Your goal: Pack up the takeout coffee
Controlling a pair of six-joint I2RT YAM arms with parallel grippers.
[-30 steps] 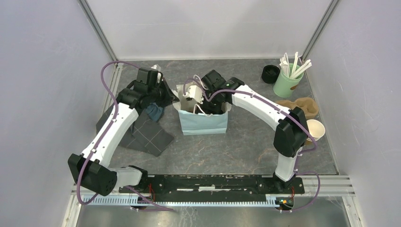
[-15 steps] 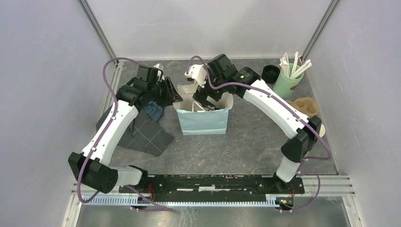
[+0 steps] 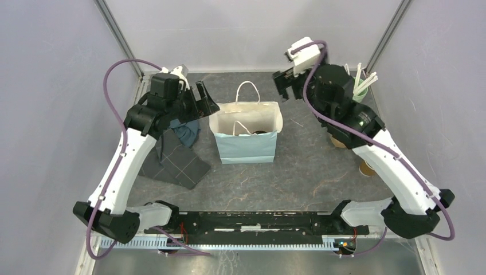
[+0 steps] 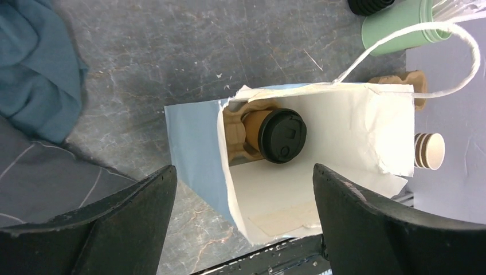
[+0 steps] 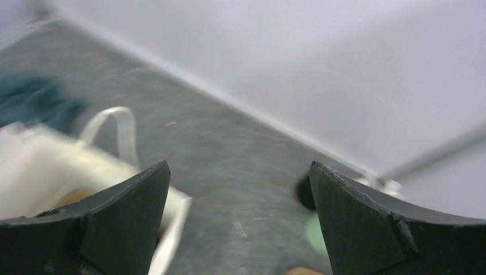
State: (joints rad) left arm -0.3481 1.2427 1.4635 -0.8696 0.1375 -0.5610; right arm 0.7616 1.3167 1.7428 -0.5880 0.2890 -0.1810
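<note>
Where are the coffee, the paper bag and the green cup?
takeout coffee [image 4: 282, 136]: left wrist view, on its black lid.
paper bag [image 3: 246, 150]: top view, on its blue front.
green cup [image 4: 395, 37]: left wrist view, on its side.

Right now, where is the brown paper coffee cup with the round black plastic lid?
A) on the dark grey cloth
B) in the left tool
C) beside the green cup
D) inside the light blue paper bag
D: the left wrist view looks into the light blue paper bag and shows the black-lidded brown paper cup sitting in a brown pulp carrier.
</note>
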